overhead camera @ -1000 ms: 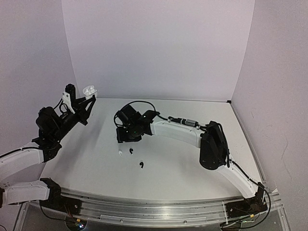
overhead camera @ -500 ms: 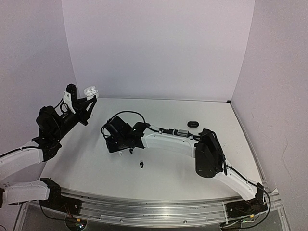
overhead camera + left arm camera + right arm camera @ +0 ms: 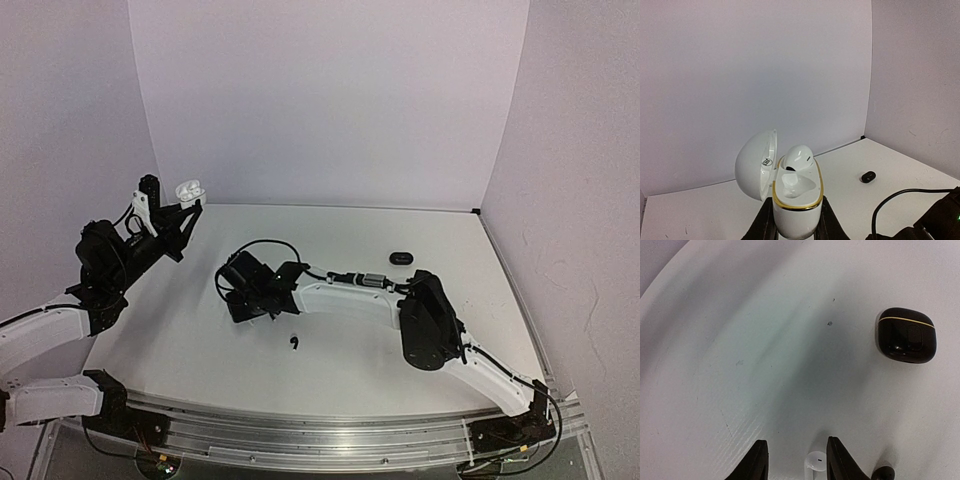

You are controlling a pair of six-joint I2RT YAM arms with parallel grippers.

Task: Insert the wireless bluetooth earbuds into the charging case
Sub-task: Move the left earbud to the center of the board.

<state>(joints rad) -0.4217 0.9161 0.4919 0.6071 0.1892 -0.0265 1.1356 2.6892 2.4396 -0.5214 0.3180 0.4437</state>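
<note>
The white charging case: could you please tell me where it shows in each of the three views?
Top external: upper left, the white charging case held in the left gripper.
Left wrist: bottom centre, lid open, between the jaws.
Right wrist: not in it.
Shared landmark: small black case near the far corner, top and left wrist.

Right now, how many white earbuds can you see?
2. One white earbud sits in the open white case held by the left end effector; the other lies on the table between the fingers of the right end effector. More could be hidden.
</note>
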